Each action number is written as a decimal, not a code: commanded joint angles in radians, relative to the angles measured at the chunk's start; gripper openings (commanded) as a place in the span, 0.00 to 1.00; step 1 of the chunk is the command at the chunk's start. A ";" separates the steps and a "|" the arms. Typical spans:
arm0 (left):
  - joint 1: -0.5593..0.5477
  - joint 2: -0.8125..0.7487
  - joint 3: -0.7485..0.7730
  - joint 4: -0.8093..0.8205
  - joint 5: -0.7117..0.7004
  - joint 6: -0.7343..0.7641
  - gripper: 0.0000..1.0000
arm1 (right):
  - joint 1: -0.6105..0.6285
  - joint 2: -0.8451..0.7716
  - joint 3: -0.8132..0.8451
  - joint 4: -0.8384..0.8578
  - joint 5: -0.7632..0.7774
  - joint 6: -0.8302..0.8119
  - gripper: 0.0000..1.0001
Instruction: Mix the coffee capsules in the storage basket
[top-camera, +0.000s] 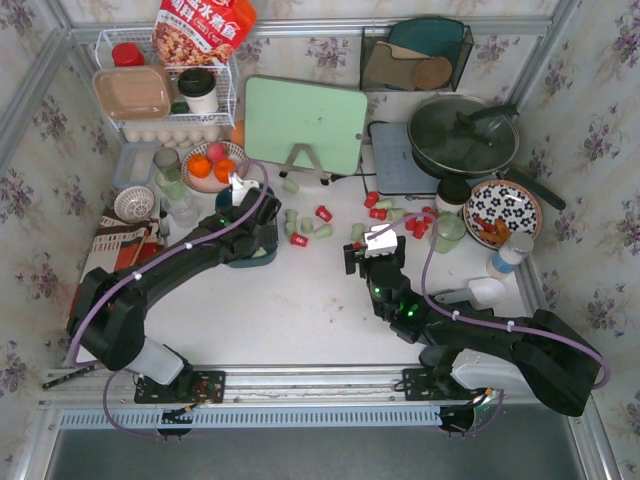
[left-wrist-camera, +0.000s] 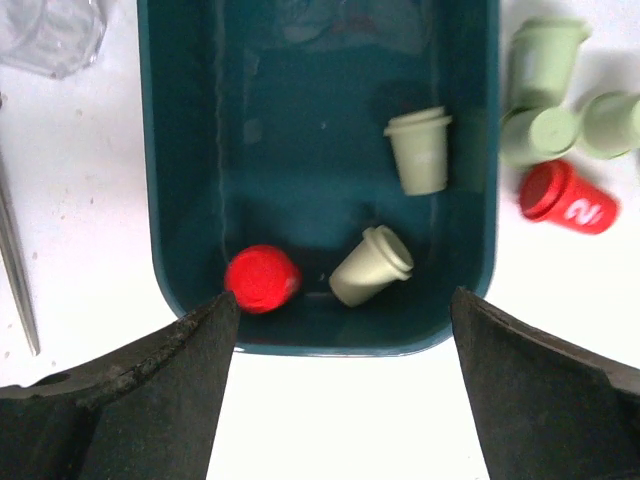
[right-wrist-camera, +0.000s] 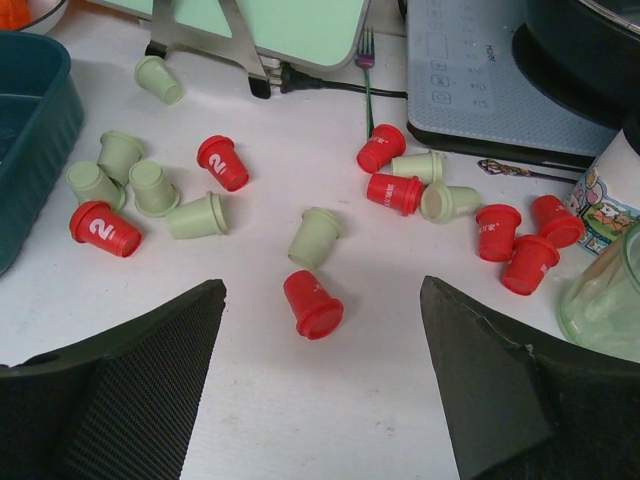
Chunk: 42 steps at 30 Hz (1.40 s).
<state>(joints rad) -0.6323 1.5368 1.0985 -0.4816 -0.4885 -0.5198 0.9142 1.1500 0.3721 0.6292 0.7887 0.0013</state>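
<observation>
As basket (left-wrist-camera: 200, 150) runs lengthwise, green capsule (left-wrist-camera: 420, 152) lies parallel.

"2" on red capsule (left-wrist-camera: 570, 197)

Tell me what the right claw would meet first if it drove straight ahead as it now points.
Probably the red capsule lying on its side, centred ahead of the open right claw, with a pale green capsule just beyond. The claw's height is unclear, so it might pass over.
</observation>
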 joint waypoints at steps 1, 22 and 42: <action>0.002 -0.030 0.010 0.092 -0.008 0.039 0.89 | 0.000 -0.004 0.007 0.007 0.006 0.012 0.86; -0.160 0.423 0.440 -0.024 0.128 0.127 0.78 | 0.000 -0.012 0.005 0.001 0.014 0.011 0.86; -0.125 0.605 0.494 -0.025 0.105 0.146 0.64 | 0.000 -0.006 0.009 0.000 0.004 0.012 0.86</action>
<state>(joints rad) -0.7658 2.1235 1.5772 -0.5308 -0.3725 -0.3985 0.9142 1.1400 0.3721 0.6117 0.7887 0.0025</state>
